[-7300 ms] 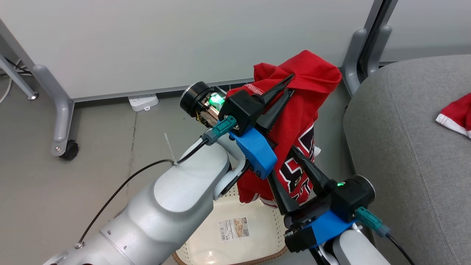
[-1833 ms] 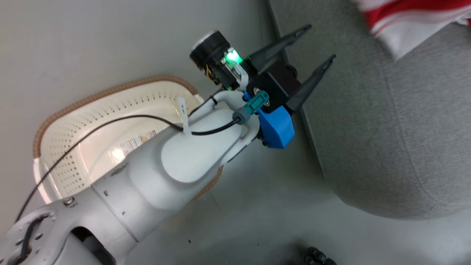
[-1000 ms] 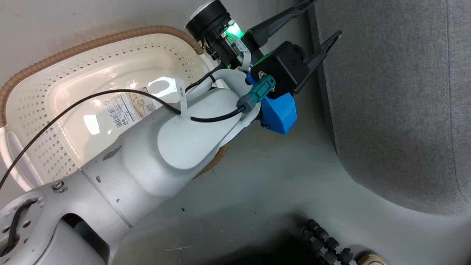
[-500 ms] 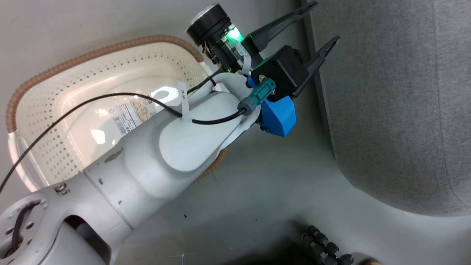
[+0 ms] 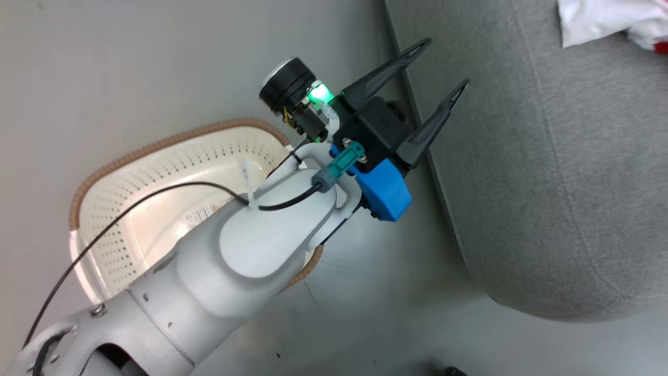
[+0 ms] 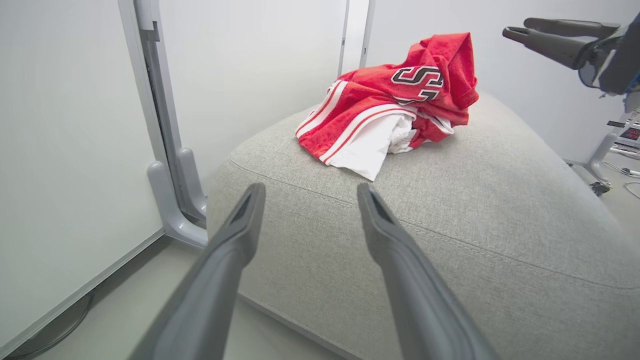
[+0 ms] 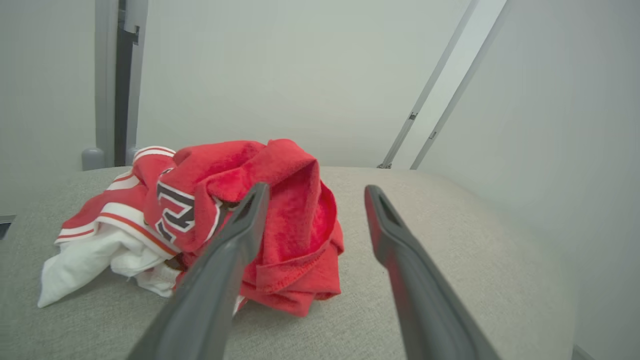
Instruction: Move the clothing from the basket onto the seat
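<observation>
The clothing (image 6: 395,100), red garments with white stripes and a jersey showing black white-edged letters, lies heaped on top of the grey seat (image 6: 450,225). In the head view a white corner of the clothing (image 5: 600,21) shows at the top right on the seat (image 5: 548,156). The cream basket (image 5: 130,209) stands on the floor left of the seat, with just a label inside. My left gripper (image 5: 446,62) hangs open and empty between the basket and the seat's edge, also seen as the left gripper (image 6: 310,187). My right gripper (image 7: 316,189) is open just short of the clothing (image 7: 240,210), and the right gripper (image 6: 515,27) hovers above the seat.
A pale partition panel with grey curved legs (image 6: 170,200) stands behind the seat's left side. Another slanted frame post (image 7: 430,110) rises behind the seat. A small device with a red display (image 6: 629,134) and cables lie on the floor at the far right.
Earlier the left gripper held the red jersey above the basket; now it lies on the seat and both grippers are open. The head camera has swung around over the last second.
</observation>
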Motion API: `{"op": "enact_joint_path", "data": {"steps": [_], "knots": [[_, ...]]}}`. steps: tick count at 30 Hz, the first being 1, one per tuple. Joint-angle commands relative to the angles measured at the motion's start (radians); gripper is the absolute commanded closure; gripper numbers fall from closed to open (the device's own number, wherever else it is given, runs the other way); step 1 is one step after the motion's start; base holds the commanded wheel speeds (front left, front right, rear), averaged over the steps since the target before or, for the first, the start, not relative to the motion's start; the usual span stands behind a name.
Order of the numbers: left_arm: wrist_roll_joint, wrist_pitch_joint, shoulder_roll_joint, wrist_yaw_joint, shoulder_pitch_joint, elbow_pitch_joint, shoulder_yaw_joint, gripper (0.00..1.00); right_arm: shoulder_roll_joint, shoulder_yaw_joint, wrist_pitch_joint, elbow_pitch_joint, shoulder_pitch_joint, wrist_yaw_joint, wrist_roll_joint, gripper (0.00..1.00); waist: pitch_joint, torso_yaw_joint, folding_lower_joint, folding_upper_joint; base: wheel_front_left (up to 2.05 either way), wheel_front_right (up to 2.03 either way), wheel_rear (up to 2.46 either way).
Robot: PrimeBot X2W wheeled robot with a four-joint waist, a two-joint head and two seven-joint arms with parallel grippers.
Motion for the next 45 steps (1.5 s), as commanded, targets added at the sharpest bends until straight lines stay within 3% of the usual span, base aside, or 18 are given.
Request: {"op": "enact_joint_path", "data": {"steps": [1,10,20,34,45], "knots": [[0.007,-0.003,0.006,0.007,0.034,-0.014,0.024,0.0,0.011,0.011,0.0,-0.026,0.029,-0.001,-0.009,0.0,-0.086,0.016,0.0001,0.0,0.0,0.0,0.0],[0.047,-0.003,0.047,0.037,0.207,-0.107,0.225,0.0,0.033,0.157,0.0,-0.147,0.094,-0.001,-0.031,0.0,-0.263,0.093,0.0001,0.0,0.0,0.0,0.0],[0.108,-0.003,0.081,0.048,0.41,-0.191,0.471,0.0,0.049,0.357,0.0,-0.174,0.112,-0.001,-0.028,0.0,-0.413,0.196,0.0001,0.0,0.0,0.0,0.0],[0.203,-0.003,0.055,0.0,0.7,-0.242,0.725,0.0,0.118,0.519,0.0,-0.12,0.197,-0.001,-0.005,0.0,-0.563,0.29,0.0001,0.0,0.0,0.0,0.0],[0.27,-0.003,0.004,-0.047,0.892,-0.296,0.867,0.0,0.186,0.52,0.0,-0.068,0.333,-0.001,0.007,0.0,-0.665,0.326,0.0001,0.0,0.0,0.0,0.0]]}}
